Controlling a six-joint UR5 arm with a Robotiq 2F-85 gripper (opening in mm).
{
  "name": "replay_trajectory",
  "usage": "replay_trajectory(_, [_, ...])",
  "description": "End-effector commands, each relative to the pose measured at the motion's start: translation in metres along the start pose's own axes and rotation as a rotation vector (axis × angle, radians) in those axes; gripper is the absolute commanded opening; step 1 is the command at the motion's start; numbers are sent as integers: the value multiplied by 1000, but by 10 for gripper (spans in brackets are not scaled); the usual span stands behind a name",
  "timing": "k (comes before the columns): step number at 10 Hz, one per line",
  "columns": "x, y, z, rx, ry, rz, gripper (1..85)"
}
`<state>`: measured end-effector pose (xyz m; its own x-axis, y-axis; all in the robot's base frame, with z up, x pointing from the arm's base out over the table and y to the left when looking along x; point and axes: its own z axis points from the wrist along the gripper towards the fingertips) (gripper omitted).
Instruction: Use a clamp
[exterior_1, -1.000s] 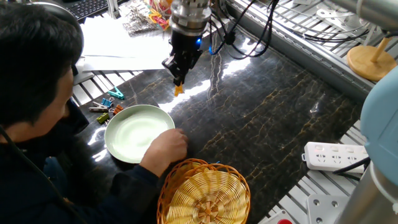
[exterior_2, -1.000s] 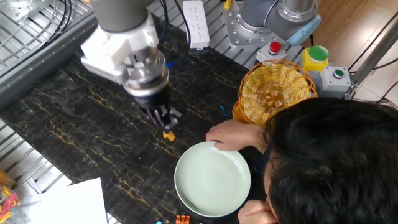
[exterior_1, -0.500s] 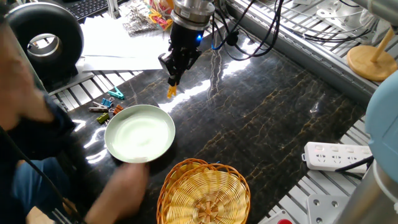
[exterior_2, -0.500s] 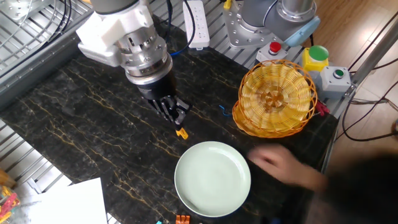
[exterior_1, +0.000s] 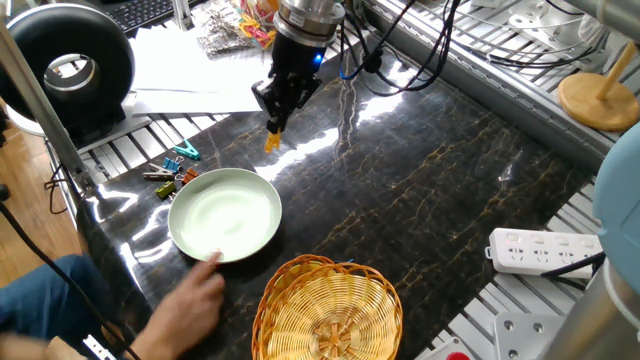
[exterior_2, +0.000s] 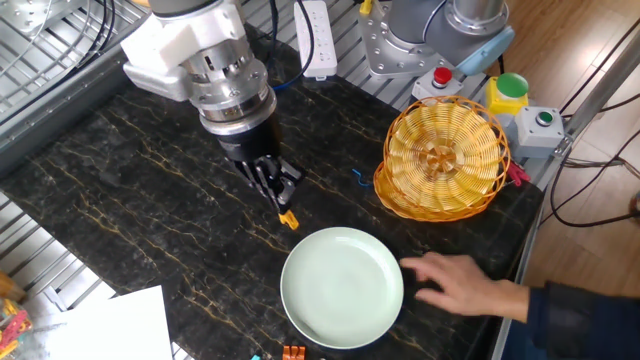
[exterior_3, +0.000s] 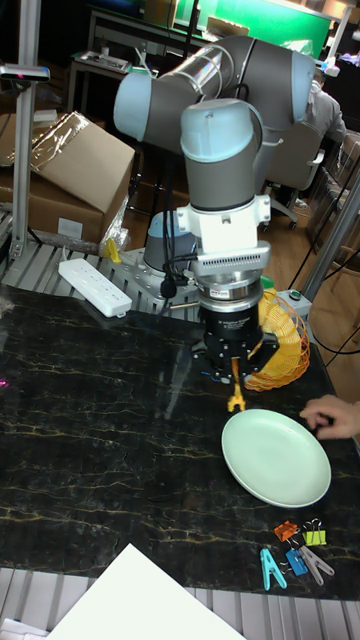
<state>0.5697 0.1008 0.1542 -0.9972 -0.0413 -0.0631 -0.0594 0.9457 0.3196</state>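
Here, at the left of one fixed view, a cluster of small clips (exterior_1: 172, 170) is seen on the table edge, with the pale green bowl (exterior_1: 225, 214) just beside it. Further right and above the bowl's far rim, the gripper (exterior_1: 272, 122) is closed tight on the clamp (exterior_1: 271, 141), which hangs from the fingertips clear of the marble table (exterior_1: 440, 170). A person's hand (exterior_2: 455, 283) is stretched out near the bowl. The clamp is pinched by little more than its top, so a slip or twist could be expected if it were pressed on the rim off-centre. The bowl could also be nudged by the hand, leaving the rim misaligned
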Motion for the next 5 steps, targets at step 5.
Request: replay_trajectory(5, [-25, 13, 33, -52, -23, 40, 10])
